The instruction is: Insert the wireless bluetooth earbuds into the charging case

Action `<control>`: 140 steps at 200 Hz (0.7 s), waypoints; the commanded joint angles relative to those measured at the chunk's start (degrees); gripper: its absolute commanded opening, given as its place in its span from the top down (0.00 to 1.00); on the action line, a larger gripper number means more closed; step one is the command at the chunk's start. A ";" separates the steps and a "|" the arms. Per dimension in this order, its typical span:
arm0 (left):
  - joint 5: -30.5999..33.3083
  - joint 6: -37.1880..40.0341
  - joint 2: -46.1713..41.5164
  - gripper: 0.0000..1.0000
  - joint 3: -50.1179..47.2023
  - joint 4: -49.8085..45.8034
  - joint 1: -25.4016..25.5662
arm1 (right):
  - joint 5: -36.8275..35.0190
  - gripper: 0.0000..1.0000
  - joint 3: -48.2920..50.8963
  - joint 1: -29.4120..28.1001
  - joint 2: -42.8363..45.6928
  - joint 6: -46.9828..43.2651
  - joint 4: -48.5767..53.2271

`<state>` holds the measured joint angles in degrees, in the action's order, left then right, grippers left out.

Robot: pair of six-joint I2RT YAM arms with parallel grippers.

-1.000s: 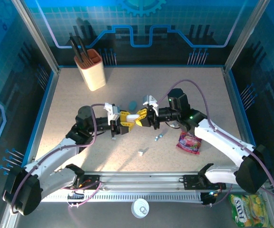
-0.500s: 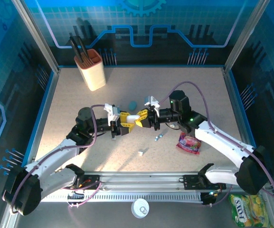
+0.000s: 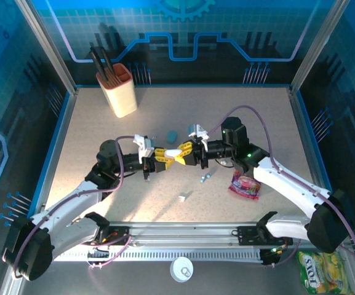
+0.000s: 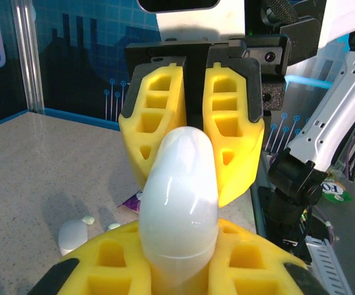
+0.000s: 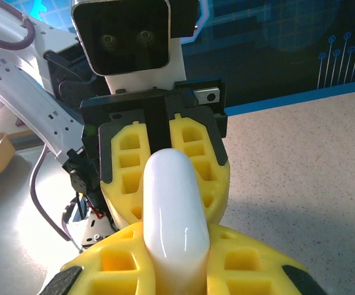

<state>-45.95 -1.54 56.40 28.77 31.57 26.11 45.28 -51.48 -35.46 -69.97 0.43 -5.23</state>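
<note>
Speckled beige table (image 3: 103, 132) inside a blue-lit enclosure, glowing panel bkgd. Top view, upper left: cream cup (image 3: 120, 92) w/ dark tools standing in it, upright, well apart from both arms.

Left of ctr: left gripper (image 3: 163, 157) points right, its yellow fingers clamped narrow on one end of the white charging case (image 3: 173, 152). The case sits at frame ctr, held up btwn the two claws, lid closed. In the left wrist view the case (image 4: 180, 196) shows a seam line near that claw's end. Just above it on the table lies a small teal item (image 3: 172, 134), touching nothing.

Right of ctr: right gripper (image 3: 185, 153) points left, also pinched tight on the case's other end. Right wrist view: case (image 5: 175, 203) runs from its own fingers up to the opposite yellow pads.

Light-blue earbuds (image 3: 206, 177) lie loose on the table, below-right of the claws. One white earbud (image 3: 181, 198) lies lower, near ctr. Pink snack packet (image 3: 245, 184) lies flat just right of the blue ones.

Bottom ctr, front ledge: white disc (image 3: 181, 268). Lower right corner, off the table: yellow packet (image 3: 316, 270).
</note>
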 commanded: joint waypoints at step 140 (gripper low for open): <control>6.23 6.49 -1.03 1.00 -2.82 2.30 0.57 | -19.28 0.42 -5.81 1.48 -1.20 12.38 -0.46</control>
<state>-40.29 3.44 56.40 27.29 30.74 26.28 29.69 -55.13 -34.59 -70.43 11.11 -4.82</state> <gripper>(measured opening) 0.173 0.579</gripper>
